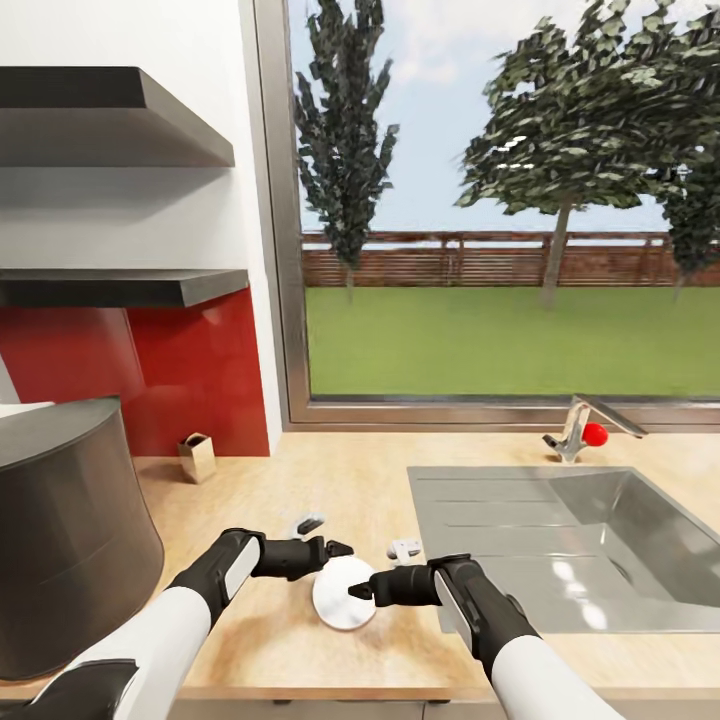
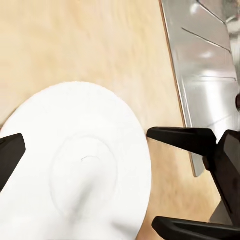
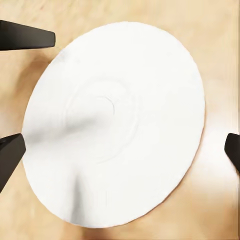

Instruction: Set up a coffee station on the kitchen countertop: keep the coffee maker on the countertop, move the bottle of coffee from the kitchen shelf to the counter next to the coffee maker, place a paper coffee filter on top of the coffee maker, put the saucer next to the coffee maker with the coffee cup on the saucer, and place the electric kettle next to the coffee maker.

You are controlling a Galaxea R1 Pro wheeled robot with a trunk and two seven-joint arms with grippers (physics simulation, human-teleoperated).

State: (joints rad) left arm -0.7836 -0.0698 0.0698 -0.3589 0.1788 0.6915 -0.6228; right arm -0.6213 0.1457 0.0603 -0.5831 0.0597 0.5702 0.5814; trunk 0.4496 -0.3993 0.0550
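Low in the head view, I had both grippers spread open and holding nothing: my left gripper (image 1: 338, 548) and right gripper (image 1: 358, 592) flanked the saucer (image 1: 343, 592), flat on the countertop (image 1: 370, 480). The coffee maker (image 1: 70, 540) loomed lower left. The sink (image 1: 580, 545) lay right, the kitchen shelf (image 1: 130, 287) upper left.

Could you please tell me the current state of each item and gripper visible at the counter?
saucer: flat on the countertop, bare, no cup on it.
coffee maker: upright on the countertop.
left gripper: open, at the saucer's far rim.
right gripper: open, over the saucer.
sink: empty.
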